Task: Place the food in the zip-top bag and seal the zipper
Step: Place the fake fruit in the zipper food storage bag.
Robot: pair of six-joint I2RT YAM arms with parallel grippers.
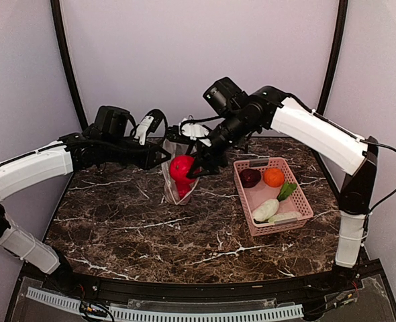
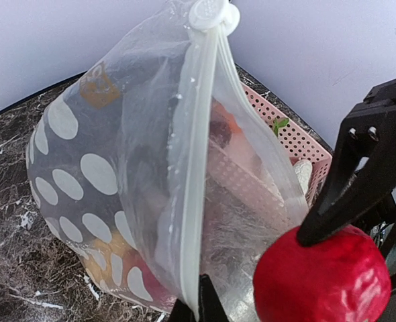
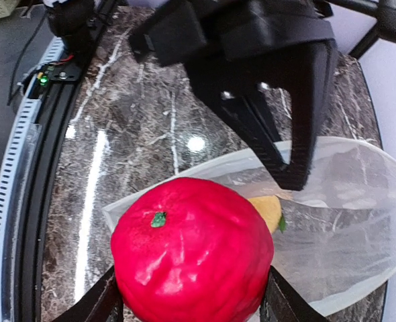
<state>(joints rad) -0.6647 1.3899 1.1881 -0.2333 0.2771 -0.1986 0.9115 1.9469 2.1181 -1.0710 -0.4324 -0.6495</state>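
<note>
The zip-top bag (image 1: 174,181) stands upright at mid-table, and my left gripper (image 1: 164,154) is shut on its mouth edge. In the left wrist view the zipper (image 2: 199,168) runs up from my left gripper (image 2: 194,305), and the dotted bag (image 2: 84,174) holds a yellow piece (image 2: 114,245) and a red one (image 2: 154,285). My right gripper (image 1: 190,172) is shut on a red fruit (image 1: 181,168) right at the bag's mouth. The right wrist view shows the red fruit (image 3: 191,248) between the right gripper (image 3: 191,298) fingers, above the open bag (image 3: 345,228), with yellow food (image 3: 268,211) inside.
A pink basket (image 1: 304,196) sits to the right of the bag. It holds a dark maroon fruit (image 1: 250,177), an orange (image 1: 273,176), a green-leafed piece (image 1: 286,190), a white radish (image 1: 266,210) and cabbage (image 1: 285,217). Black frame posts stand at the back.
</note>
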